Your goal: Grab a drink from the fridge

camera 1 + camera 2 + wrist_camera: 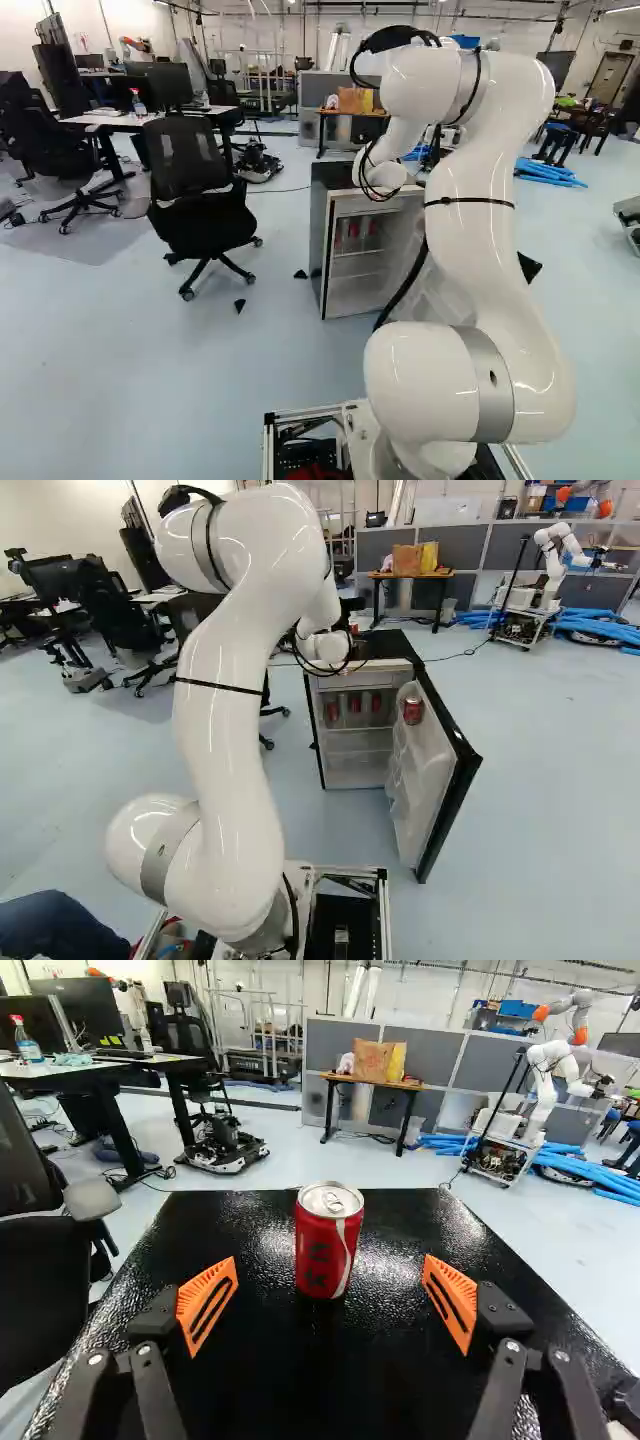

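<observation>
In the wrist view, a red can point(325, 1250) stands upright on the fridge's black top point(300, 1390). My gripper point(331, 1305) is open, its orange pads wide apart on either side of the can's line. The can is a little ahead of the fingers and touches neither. The base views hide the fingers behind my wrist. At the middle of the right base view, the fridge point(393, 645) has its door point(432, 770) swung open to the right. Several red cans point(355, 702) are on its upper shelf, and another can point(413, 710) is in the door.
An office chair point(195, 195) stands left of the fridge, with desks point(140, 118) behind it. Beyond the fridge are a small table point(375, 1082) with paper bags and another robot point(545, 1080) beside blue hoses. At the near left of the right base view is a person's leg point(60, 925).
</observation>
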{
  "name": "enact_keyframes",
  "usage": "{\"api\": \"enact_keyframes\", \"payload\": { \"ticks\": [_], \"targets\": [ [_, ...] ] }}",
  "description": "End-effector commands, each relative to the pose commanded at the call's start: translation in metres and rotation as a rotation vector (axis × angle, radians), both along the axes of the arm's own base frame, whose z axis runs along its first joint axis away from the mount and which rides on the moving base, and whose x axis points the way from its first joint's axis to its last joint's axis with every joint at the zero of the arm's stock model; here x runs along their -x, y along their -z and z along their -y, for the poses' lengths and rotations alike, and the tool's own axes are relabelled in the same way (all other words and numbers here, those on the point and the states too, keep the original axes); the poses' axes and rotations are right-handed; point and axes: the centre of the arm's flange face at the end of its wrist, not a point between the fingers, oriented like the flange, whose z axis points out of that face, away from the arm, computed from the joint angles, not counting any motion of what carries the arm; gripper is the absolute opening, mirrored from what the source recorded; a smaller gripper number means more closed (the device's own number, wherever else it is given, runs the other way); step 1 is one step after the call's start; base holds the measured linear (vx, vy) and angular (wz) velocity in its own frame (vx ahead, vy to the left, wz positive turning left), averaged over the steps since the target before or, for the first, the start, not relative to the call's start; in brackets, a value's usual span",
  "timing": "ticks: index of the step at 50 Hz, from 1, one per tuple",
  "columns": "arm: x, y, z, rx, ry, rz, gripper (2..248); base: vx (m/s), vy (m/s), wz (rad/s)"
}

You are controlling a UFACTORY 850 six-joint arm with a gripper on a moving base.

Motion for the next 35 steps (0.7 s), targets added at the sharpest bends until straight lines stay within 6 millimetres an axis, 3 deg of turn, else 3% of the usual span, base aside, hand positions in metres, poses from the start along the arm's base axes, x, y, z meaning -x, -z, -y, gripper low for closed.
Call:
{"api": "enact_keyframes", "payload": {
  "ticks": [35],
  "targets": [
    [0.071,-0.028,0.011,-0.015,0.056,-0.063,247,0.0,0.0,0.0]
  ]
}}
